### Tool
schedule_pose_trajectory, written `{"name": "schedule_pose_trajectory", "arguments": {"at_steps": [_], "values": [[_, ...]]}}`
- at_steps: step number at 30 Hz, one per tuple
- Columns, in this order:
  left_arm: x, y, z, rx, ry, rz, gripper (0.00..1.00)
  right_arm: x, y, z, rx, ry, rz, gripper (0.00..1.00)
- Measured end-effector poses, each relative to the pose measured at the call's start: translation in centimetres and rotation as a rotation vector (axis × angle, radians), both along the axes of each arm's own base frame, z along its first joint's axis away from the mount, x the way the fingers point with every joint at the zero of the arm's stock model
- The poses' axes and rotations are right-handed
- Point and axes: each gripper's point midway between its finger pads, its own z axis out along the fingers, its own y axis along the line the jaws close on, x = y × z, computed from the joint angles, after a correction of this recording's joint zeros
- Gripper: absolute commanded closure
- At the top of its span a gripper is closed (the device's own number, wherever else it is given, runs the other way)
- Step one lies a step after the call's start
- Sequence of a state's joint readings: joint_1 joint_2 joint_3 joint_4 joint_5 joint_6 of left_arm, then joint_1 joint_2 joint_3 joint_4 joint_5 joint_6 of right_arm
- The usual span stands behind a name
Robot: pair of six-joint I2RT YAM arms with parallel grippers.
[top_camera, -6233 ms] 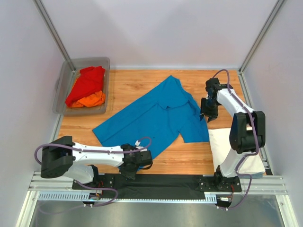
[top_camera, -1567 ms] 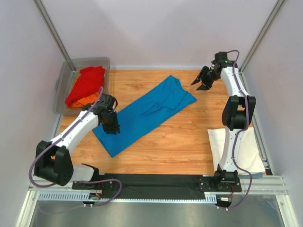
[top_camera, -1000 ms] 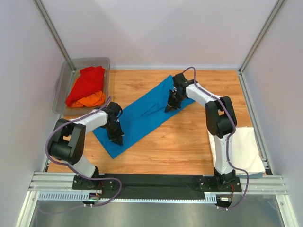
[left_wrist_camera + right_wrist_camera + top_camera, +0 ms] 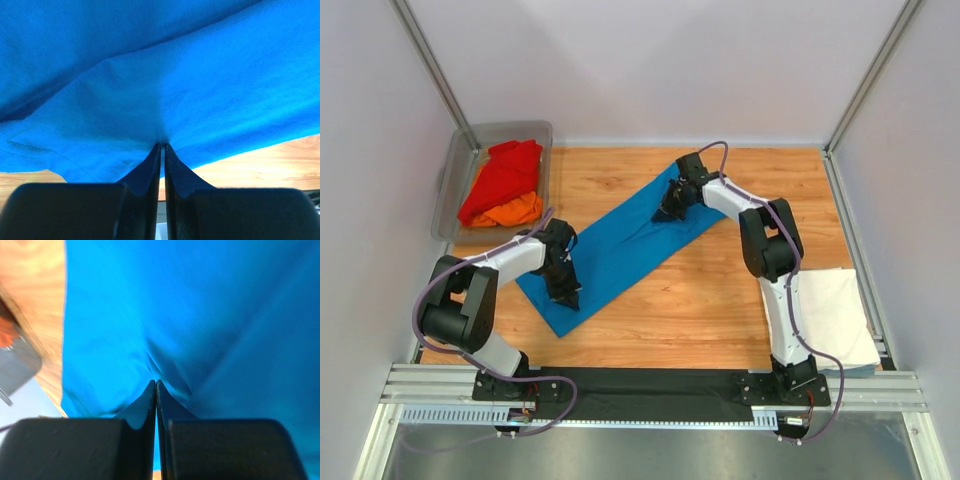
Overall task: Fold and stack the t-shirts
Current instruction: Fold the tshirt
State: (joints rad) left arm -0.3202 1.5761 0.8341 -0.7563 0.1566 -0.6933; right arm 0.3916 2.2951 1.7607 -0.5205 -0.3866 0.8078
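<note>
A blue t-shirt (image 4: 620,245) lies folded into a long strip, slanting across the wooden table (image 4: 720,300). My left gripper (image 4: 567,297) is down on its near-left end. In the left wrist view that gripper (image 4: 163,145) is shut, with the blue cloth (image 4: 200,75) gathered at its tips. My right gripper (image 4: 667,212) sits on the strip's far-right end. Seen from the right wrist, it (image 4: 156,381) is shut on puckered blue cloth (image 4: 210,315). A folded white t-shirt (image 4: 830,310) rests at the right edge. Red (image 4: 505,172) and orange (image 4: 512,212) t-shirts lie in the tub.
The grey see-through tub (image 4: 510,127) stands at the back left corner, and its edge (image 4: 17,362) shows at the left of the right wrist view. A black mat (image 4: 650,385) and metal rails run along the near edge.
The right gripper has moved well left and back, to the strip's far end. The left gripper has stayed on the near end. Earlier, the shirt lay with only one side folded over.
</note>
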Motion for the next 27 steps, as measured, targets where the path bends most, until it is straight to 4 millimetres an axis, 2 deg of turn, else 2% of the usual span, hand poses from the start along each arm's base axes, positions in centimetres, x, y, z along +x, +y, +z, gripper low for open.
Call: {"name": "schedule_pose_trajectory", "arguments": {"at_steps": [4, 9, 13, 15, 17, 20, 23, 27], "values": [[-0.5, 0.0, 0.0, -0.01, 0.001, -0.001, 0.89, 2.1, 0.9, 0.1, 0.02, -0.035, -0.005, 1.0], [-0.7, 0.2, 0.1, 0.0, -0.006, -0.019, 0.87, 2.3, 1.0, 0.8, 0.019, -0.033, 0.0, 0.98], [-1.1, 0.4, 0.9, 0.018, -0.018, -0.056, 0.83, 0.9, 0.3, 1.6, -0.001, -0.012, 0.008, 0.92], [-0.6, 0.2, 1.7, 0.015, -0.041, -0.071, 0.82, -0.7, -0.4, 2.3, -0.011, 0.003, 0.012, 0.91], [0.3, -0.2, 2.4, 0.005, -0.074, -0.078, 0.82, -2.1, -1.0, 2.7, -0.02, 0.019, 0.014, 0.91], [1.5, -0.7, 3.0, -0.012, -0.101, -0.089, 0.83, -3.3, -1.5, 2.7, -0.029, 0.029, 0.019, 1.0], [2.3, -1.3, 2.4, -0.025, -0.092, -0.098, 0.85, -3.7, -1.8, 2.0, -0.043, 0.043, 0.019, 1.0], [1.8, -1.7, 1.0, -0.027, -0.047, -0.111, 0.85, -3.6, -1.8, 2.0, -0.046, 0.039, 0.019, 1.0]]}}
